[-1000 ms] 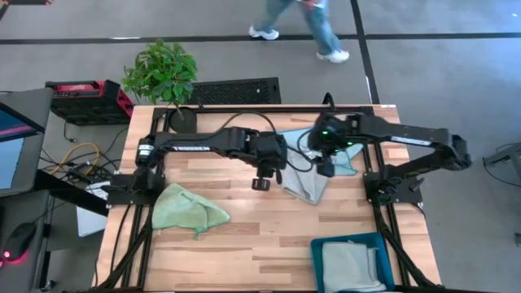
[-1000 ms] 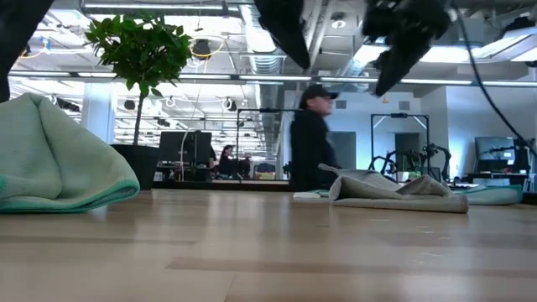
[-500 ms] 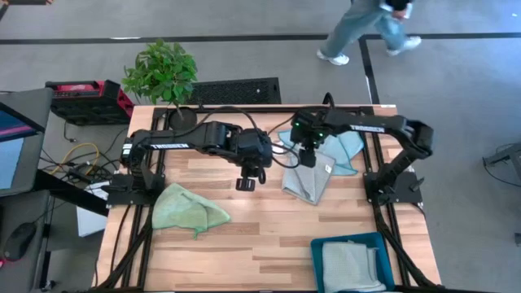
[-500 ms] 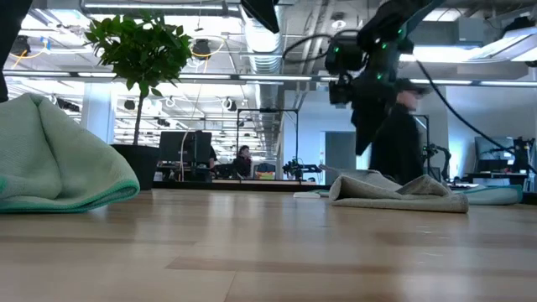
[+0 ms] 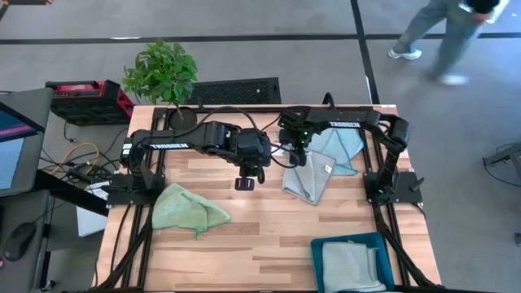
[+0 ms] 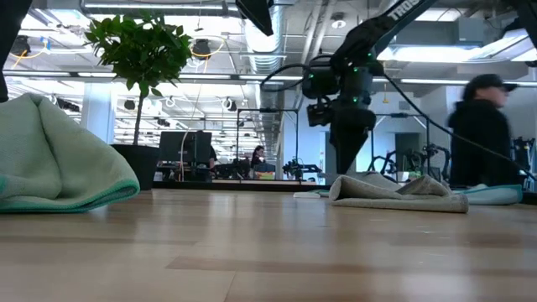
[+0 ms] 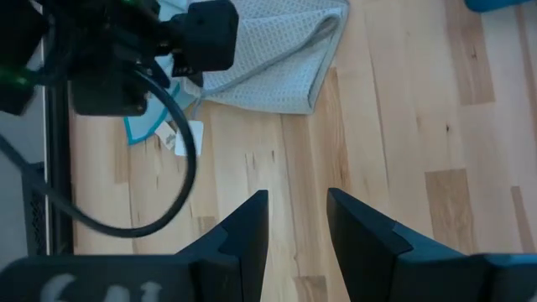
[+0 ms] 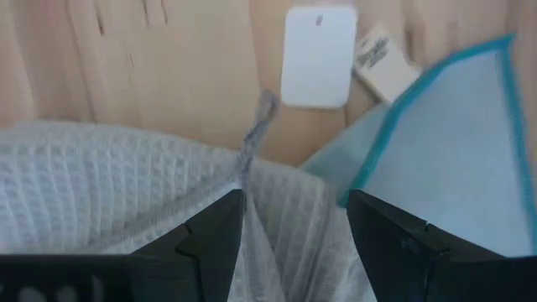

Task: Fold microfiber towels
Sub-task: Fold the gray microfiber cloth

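Note:
A grey towel (image 5: 309, 179) lies crumpled at the table's far middle, its far edge next to a light blue towel (image 5: 343, 145). A light green towel (image 5: 187, 210) lies bunched at the left. Another grey towel (image 5: 350, 264) lies in the teal bin. My right gripper (image 5: 298, 156) is open, pointing down over the grey towel's far left corner (image 8: 126, 184), with a white tag (image 8: 319, 57) and the blue towel (image 8: 453, 143) just beyond. My left gripper (image 7: 298, 218) is open and empty above bare wood, left of the grey towel (image 7: 268, 59). My right gripper stands open over the grey towel's far left corner (image 8: 252, 159), pointing down from above, low over the cloth (image 6: 394, 191). Whether its fingertips touch the cloth I cannot tell.
The teal bin (image 5: 319, 244) stands at the near right corner. A potted plant (image 5: 161, 72) stands on the table at the far left. The dark frame rails (image 5: 383, 187) run along both sides. Bare wood (image 5: 260, 236) lies between the green towel and the bin. A person (image 6: 482, 126) passes behind the table.
My right gripper has gone toward the table's left edge and down, from above the grey towel's middle to just over its far left corner. My left gripper has drawn back a little toward the left edge. The towels have kept still.

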`<act>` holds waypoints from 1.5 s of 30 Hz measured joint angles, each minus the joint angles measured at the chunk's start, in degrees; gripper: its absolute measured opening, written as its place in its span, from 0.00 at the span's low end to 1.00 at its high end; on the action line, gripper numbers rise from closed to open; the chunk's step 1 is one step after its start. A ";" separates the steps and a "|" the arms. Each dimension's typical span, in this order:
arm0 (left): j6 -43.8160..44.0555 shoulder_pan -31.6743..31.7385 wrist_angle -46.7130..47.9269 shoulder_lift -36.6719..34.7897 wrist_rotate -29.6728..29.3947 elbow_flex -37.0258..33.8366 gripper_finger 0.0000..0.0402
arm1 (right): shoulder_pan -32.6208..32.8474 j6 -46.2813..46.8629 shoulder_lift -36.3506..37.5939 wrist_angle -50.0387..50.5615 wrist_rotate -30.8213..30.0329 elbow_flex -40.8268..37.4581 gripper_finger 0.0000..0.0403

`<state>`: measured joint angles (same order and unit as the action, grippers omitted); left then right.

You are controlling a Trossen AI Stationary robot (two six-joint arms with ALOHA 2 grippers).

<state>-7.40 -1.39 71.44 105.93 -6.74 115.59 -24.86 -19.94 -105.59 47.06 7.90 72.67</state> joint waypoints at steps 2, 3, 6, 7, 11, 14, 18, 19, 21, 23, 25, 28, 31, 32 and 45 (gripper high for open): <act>0.00 0.00 -0.07 0.00 0.00 0.01 0.29 | 0.00 -0.10 -1.10 0.94 0.36 0.63 0.59; 0.00 0.00 -0.04 0.00 0.00 0.00 0.29 | 0.00 -0.22 -1.48 1.13 0.96 0.93 0.59; 0.00 0.00 0.04 0.00 0.00 0.01 0.29 | 0.00 -1.65 -1.61 2.95 3.80 1.20 0.59; 0.00 0.00 0.05 0.00 0.00 0.00 0.29 | 0.05 -2.17 -1.61 2.90 4.58 1.22 0.59; -0.01 0.02 0.09 0.00 0.00 0.01 0.29 | 0.08 -3.67 -1.26 2.56 4.48 1.26 0.59; -0.02 0.07 0.09 0.00 0.00 0.02 0.29 | 0.07 -4.24 -1.66 2.44 2.07 1.25 0.59; -0.02 0.09 0.13 0.00 0.00 0.00 0.29 | 0.45 -4.66 -2.88 2.77 1.30 1.11 0.59; -0.02 0.09 0.17 0.00 0.00 0.00 0.29 | 0.82 -5.32 -3.20 2.12 1.27 1.38 0.59; -0.02 0.09 0.27 0.00 0.00 0.00 0.29 | 1.25 -6.37 -3.56 2.34 1.06 1.26 0.58; 0.02 0.09 0.33 0.00 0.00 0.00 0.29 | 1.51 -6.63 -3.49 2.47 0.99 1.18 0.54; 0.04 0.09 0.42 0.01 0.00 0.00 0.29 | 1.71 -6.61 -3.49 2.13 0.96 1.26 0.47; 0.15 0.09 0.71 0.00 0.00 0.00 0.29 | 1.63 -5.86 -3.48 2.16 0.95 1.26 0.34; 0.15 0.09 0.87 0.00 0.00 0.00 0.29 | 1.47 -6.58 -3.47 3.86 1.01 1.26 0.16; 0.20 0.09 0.93 0.01 0.00 0.00 0.29 | 1.47 -7.30 -3.42 4.73 1.01 1.26 0.10; 0.70 0.09 1.38 0.02 0.00 0.00 0.29 | 1.97 -13.45 1.65 21.91 1.59 1.20 0.03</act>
<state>-6.70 -1.30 72.82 105.95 -6.74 115.59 -22.90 -33.39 -103.93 68.97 9.49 73.87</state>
